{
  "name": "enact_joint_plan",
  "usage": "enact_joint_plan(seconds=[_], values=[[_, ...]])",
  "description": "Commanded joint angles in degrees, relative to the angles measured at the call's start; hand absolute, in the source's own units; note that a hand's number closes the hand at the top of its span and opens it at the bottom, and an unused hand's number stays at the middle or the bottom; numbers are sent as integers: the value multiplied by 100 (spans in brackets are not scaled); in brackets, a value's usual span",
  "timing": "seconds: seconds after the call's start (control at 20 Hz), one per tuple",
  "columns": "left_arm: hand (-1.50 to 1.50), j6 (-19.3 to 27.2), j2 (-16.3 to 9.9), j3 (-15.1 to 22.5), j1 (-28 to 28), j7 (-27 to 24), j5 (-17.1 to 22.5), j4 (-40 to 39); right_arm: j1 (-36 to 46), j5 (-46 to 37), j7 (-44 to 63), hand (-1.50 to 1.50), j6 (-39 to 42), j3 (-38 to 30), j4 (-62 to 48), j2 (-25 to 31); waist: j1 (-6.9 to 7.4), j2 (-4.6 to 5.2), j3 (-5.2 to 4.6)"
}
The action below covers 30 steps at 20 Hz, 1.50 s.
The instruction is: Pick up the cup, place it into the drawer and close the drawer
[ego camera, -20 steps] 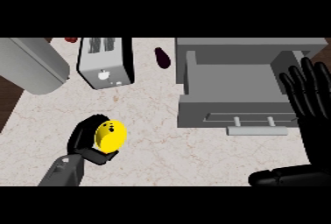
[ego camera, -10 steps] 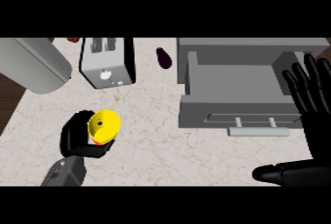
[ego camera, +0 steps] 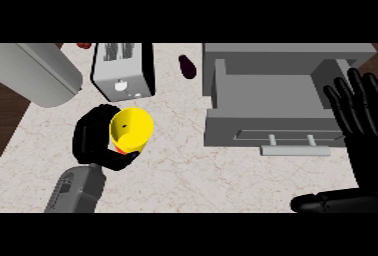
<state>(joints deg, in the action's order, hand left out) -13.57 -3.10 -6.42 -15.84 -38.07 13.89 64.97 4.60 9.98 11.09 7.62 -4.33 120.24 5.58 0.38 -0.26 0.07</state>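
table [ego camera: 221,165]: pale marbled stone, smooth, matt
cup [ego camera: 131,129]: bright yellow, smooth, plastic-looking
toaster [ego camera: 122,75]: grey brushed metal, slight sheen
drawer [ego camera: 269,102]: flat grey, matt, with pale metal handle
left hand [ego camera: 92,142]: black, faintly glossy

Left robot hand [ego camera: 94,142] curled closed; right robot hand [ego camera: 359,112] open, fingers straight

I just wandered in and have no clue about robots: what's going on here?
The robot's left hand is curled round a yellow cup over the marble counter, just below a toaster. To the right, a grey drawer stands open with nothing visible inside. The right hand rests open, fingers up, by the drawer's right side. The cup isn't in the drawer yet.
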Motion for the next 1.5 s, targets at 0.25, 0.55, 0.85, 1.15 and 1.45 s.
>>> enact_joint_plan(seconds=[0.25,0.55,0.85,1.15,1.45], values=[[150,1182,302,440,-905,2031,410,1732,21,34,-193,-150,52,-146,-109,32,-54,9,-2],[150,1776,306,656,-1818,2339,48,1353,107,-377,-207,-150,-76,218,-280,-127,-76,31,-5],[150,2381,309,965,-2629,2573,-113,974,-125,-125,-107,-150,16,68,162,-55,-118,28,-6],[150,2455,309,653,-3586,3230,-321,584,-210,-36,-359,-150,211,-99,-161,36,-99,27,-5],[150,2928,310,1014,-4374,2632,-104,-915,-193,-437,-685,-150,58,227,-400,-236,-185,56,-3]])
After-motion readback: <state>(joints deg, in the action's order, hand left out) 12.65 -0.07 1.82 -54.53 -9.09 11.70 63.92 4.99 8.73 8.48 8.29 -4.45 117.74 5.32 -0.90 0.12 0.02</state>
